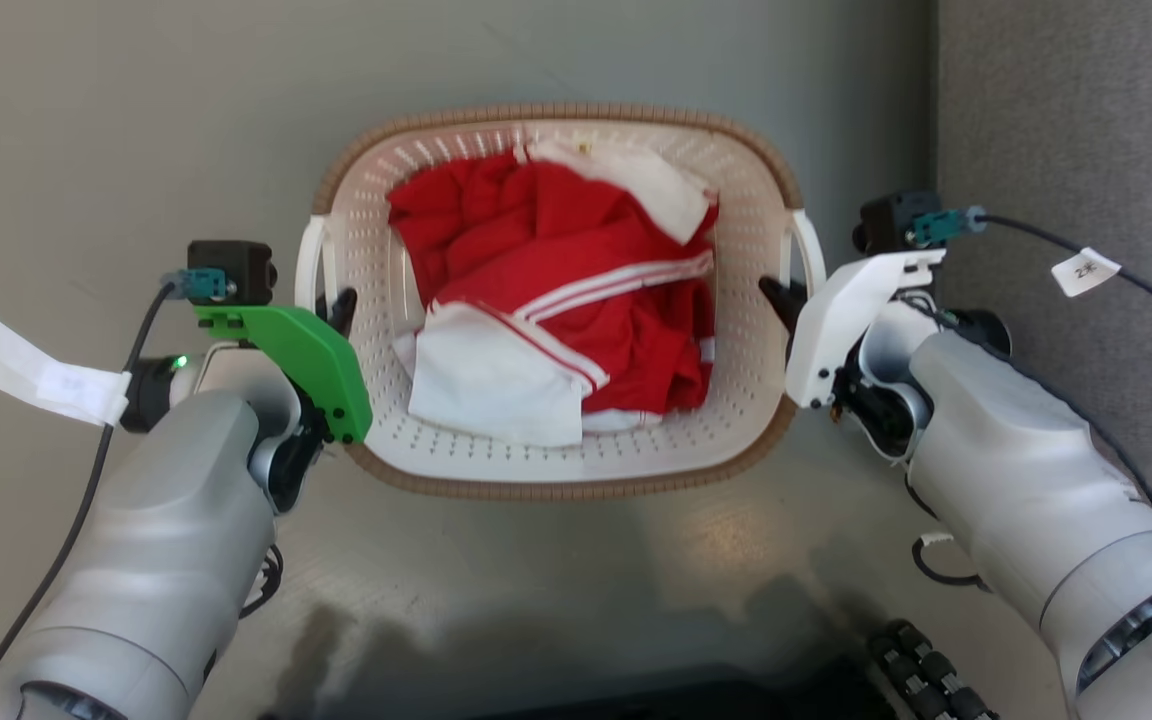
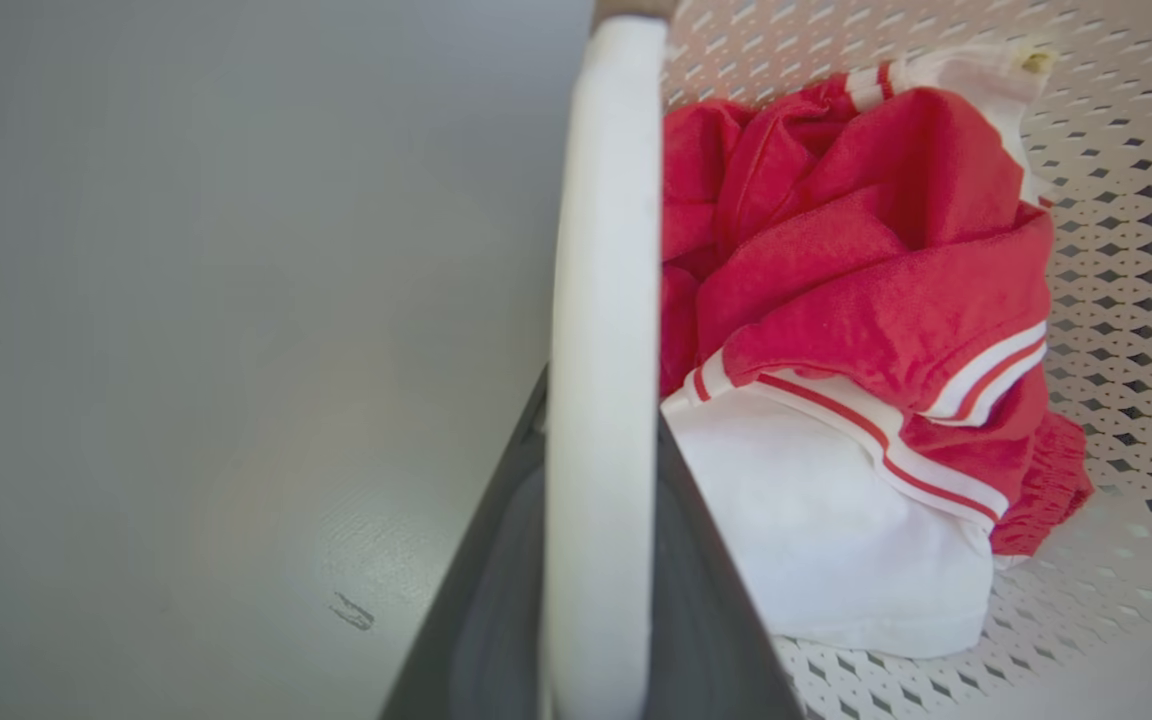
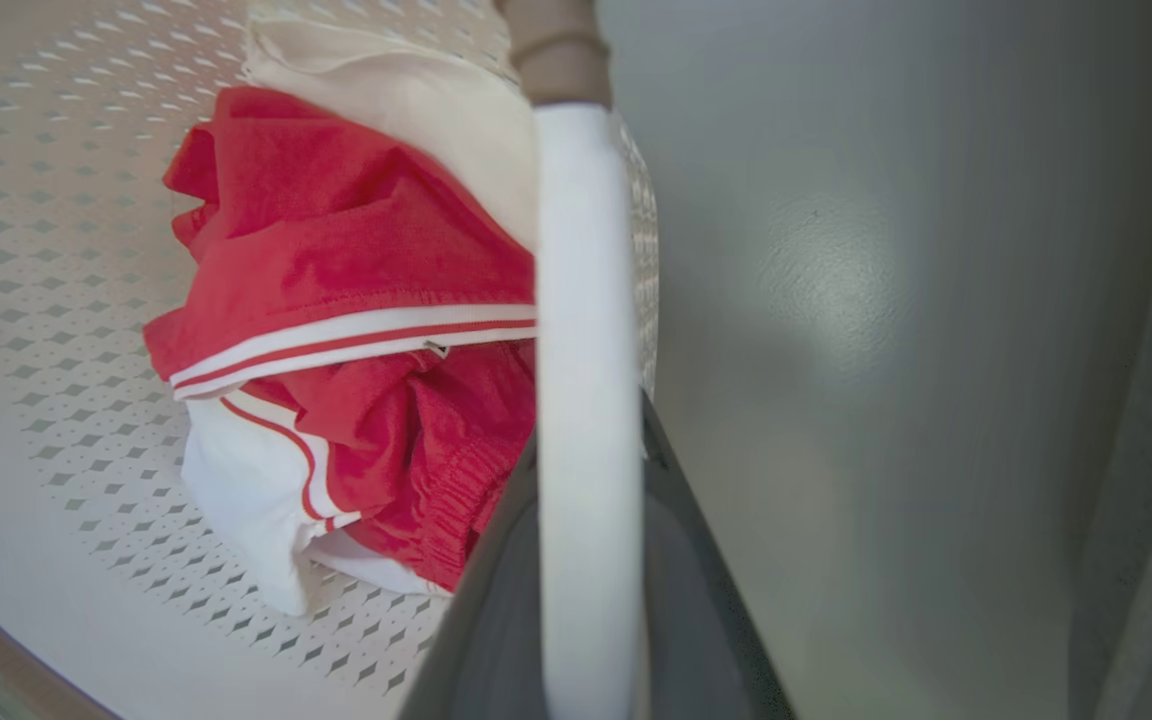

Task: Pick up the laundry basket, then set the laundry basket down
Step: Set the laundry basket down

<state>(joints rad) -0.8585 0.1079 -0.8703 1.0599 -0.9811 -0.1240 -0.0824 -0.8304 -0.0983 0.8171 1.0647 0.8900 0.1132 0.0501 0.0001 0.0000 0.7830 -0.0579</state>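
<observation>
The laundry basket [image 1: 556, 487] is cream-white and perforated, with a brown woven-look rim, and sits centred in the head view with red and white clothes [image 1: 556, 300] inside. My left gripper [image 1: 336, 312] is at the basket's left loop handle [image 1: 308, 262]. In the left wrist view that white handle [image 2: 601, 250] runs up between the dark fingers [image 2: 476, 600], which are shut on it. My right gripper [image 1: 784, 298] is at the right loop handle [image 1: 808, 250]. The right wrist view shows that handle [image 3: 581, 300] clamped between its fingers [image 3: 696, 600]. Whether the basket rests on the floor or hangs above it, I cannot tell.
Smooth grey floor [image 1: 116, 120] surrounds the basket. A darker grey textured panel [image 1: 1076, 120] rises along the right, close behind my right wrist. Part of the robot's dark base [image 1: 921, 670] lies at the bottom edge. Cables with white tags [image 1: 36, 370] trail from both wrists.
</observation>
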